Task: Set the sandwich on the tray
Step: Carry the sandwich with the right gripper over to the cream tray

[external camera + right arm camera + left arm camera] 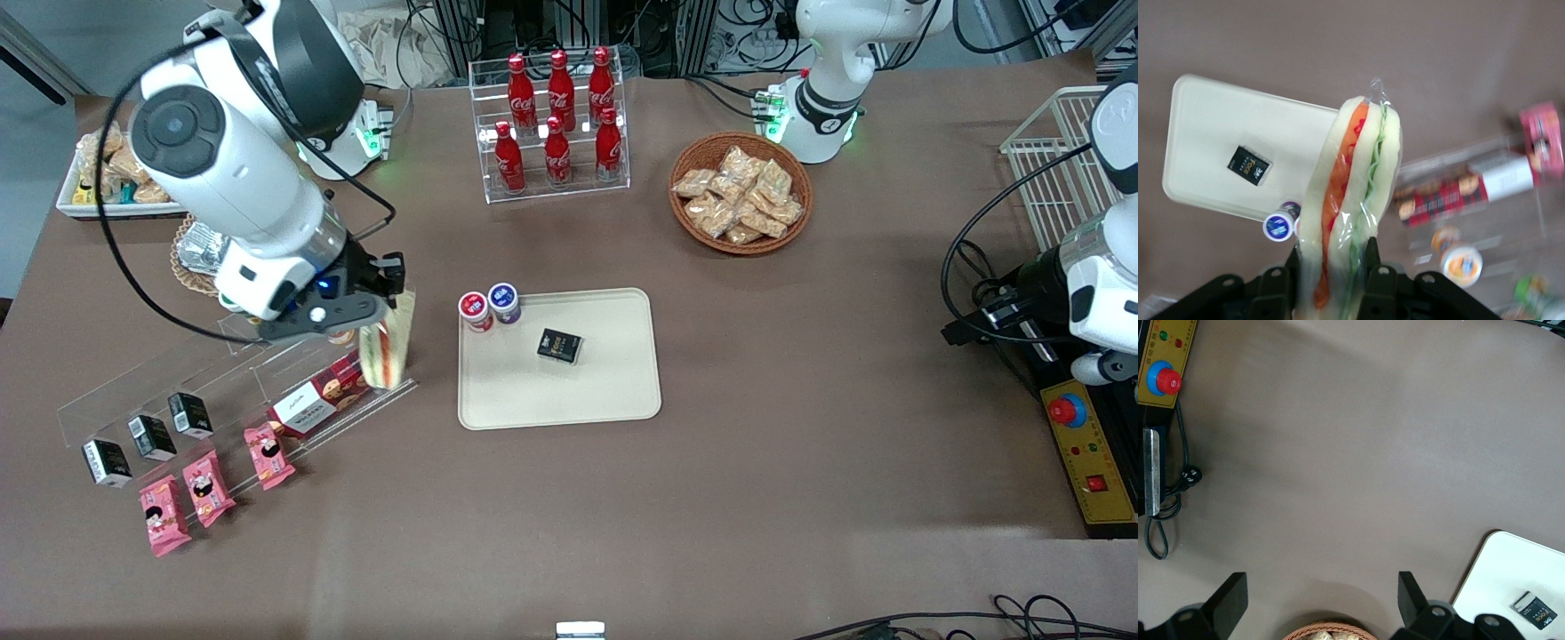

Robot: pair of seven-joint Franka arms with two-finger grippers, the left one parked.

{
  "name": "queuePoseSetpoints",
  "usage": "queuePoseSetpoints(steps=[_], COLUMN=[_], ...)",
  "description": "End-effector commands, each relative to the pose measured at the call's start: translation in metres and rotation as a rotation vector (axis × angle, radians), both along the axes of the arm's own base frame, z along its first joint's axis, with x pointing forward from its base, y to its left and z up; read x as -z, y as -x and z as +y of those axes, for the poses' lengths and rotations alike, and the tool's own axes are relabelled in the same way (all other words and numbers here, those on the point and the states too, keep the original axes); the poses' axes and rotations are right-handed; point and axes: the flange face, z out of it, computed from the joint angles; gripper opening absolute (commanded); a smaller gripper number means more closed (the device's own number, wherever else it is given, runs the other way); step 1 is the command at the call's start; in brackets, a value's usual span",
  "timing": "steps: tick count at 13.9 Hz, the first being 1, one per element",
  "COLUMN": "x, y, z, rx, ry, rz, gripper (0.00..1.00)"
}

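Wrapped sandwich (1350, 200) in hand (1333, 267), beside tray (613, 391)

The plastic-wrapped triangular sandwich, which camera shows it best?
The right wrist view: the plastic-wrapped triangular sandwich fills it, orange and green filling visible, pinched in the pincer. The front view shows it small, partly hidden by the arm. The left wrist view misses it.
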Motion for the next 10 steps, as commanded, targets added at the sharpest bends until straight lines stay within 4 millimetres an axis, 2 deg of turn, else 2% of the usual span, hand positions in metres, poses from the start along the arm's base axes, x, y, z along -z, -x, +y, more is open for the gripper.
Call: queuePoseSetpoints(steps=[1, 4, 7, 8, 10], x=[0.027, 0.066, 0.107, 0.117, 0.137], y=[-0.029, -0.046, -0.044, -0.039, -0.03], z=[0.008, 0.021, 0.067, 0.086, 0.111], rx=[-0.316, -0.535, -0.732, -0.803, -0.875], ry=[-0.03, -0.053, -0.034, -0.021, 0.029], rz=[-0.079, -0.115, -0.146, -0.168, -0.172], gripper=[0.38, 0.38, 0.39, 0.39, 0.39])
